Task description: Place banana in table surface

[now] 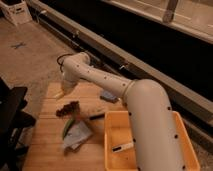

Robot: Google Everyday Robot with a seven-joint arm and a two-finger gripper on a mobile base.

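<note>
Pale yellow banana (59, 94) by white hand (64, 89).

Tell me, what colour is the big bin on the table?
Yellow. The plastic bin shows best in the camera view, right of the gripper, which is low over the table's far-left corner.

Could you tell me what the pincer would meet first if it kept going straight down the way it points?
Likely the bare table top near its far left corner; the pincer hangs above it, though depth is unclear.

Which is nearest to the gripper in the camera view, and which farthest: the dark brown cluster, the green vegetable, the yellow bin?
Gripper at the table's far left.
1. Dark brown cluster, just below it.
2. Green vegetable, lower still.
3. Yellow bin, right side.
</note>
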